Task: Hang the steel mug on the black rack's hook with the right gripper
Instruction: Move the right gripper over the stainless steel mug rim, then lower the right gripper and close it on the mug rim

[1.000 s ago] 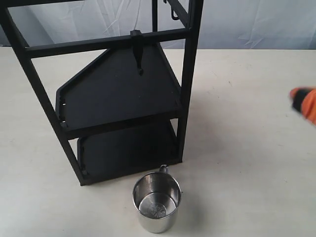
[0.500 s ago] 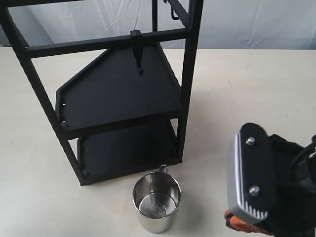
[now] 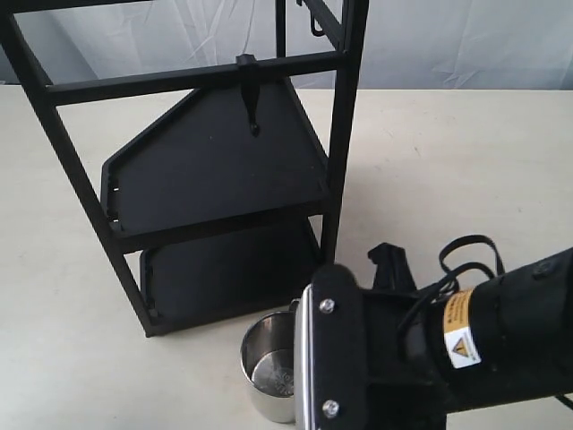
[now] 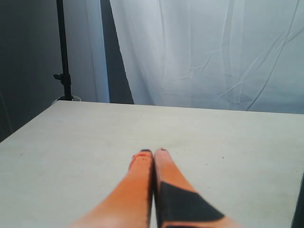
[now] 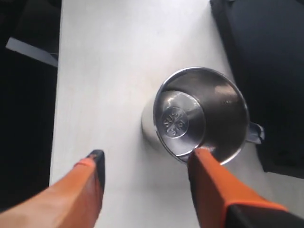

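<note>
The steel mug [image 3: 267, 363] stands upright on the table just in front of the black rack [image 3: 345, 134], its handle toward the rack. The hook [image 3: 252, 97] hangs from the rack's front crossbar, empty. My right arm [image 3: 483, 340] reaches in from the lower right, and its screwed finger plate [image 3: 329, 358] covers the mug's right side. In the right wrist view the right gripper [image 5: 147, 159] is open above the mug [image 5: 199, 114]. One fingertip [image 5: 202, 156] is at the mug's rim, the other over bare table. The left gripper [image 4: 153, 152] is shut on nothing.
A smaller thin hook [image 3: 315, 22] hangs on the rack's upper back bar. The rack's lower shelf [image 5: 266, 71] lies close beside the mug's handle [image 5: 254, 133]. The table edge [image 5: 56, 118] drops to dark floor. White curtain [image 4: 213, 52] behind; a stand pole [image 4: 61, 57] off the table.
The right gripper has come in from the right edge, down and leftward, and now hangs over the mug and hides part of it. Mug, rack and hook have not moved.
</note>
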Robot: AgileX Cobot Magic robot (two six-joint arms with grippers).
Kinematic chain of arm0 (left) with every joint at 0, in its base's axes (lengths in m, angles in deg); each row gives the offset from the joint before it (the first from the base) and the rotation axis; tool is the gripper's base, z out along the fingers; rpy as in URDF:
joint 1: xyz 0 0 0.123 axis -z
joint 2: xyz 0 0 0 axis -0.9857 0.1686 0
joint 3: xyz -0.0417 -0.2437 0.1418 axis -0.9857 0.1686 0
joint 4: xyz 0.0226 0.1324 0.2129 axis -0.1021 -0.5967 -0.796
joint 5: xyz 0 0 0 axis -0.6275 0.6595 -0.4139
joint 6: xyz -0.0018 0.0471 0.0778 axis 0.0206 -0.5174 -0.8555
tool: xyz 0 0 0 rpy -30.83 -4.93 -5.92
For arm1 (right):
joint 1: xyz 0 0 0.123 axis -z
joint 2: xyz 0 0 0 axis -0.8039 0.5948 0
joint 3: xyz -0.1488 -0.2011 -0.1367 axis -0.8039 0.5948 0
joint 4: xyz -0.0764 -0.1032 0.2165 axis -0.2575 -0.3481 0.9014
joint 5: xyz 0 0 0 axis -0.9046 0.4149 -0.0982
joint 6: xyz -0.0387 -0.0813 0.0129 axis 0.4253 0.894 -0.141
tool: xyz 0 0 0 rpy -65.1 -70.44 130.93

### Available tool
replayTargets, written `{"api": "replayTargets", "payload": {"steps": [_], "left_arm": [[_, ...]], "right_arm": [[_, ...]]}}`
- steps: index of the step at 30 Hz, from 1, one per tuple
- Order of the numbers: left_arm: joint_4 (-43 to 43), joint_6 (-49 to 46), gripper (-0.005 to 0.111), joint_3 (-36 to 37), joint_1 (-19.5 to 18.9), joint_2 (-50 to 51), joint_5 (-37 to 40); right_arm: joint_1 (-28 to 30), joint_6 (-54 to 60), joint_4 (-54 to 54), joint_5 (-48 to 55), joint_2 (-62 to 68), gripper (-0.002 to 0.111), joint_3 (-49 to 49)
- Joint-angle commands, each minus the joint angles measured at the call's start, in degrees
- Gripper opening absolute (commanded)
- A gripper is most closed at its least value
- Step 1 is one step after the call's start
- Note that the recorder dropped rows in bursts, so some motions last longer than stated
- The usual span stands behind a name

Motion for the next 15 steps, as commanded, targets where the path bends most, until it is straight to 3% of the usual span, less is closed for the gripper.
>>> {"api": "replayTargets", "payload": {"steps": [1, 7, 15], "left_arm": [[0.4, 0.1, 0.002, 0.0, 0.5, -0.3, -0.3], [0.4, 0.1, 0.002, 0.0, 0.5, -0.3, -0.3], [0.4, 0.1, 0.002, 0.0, 0.5, -0.3, -0.3]], "right_arm": [[-2.8, 1.1, -1.6, -4.9, 3.9, 0.052, -0.7], [-3.7, 1.2, -2.9, -8.0, 9.3, 0.049, -3.8], [-3.7, 1.2, -0.9, -4.0, 14.8, 0.048, -7.2]]}}
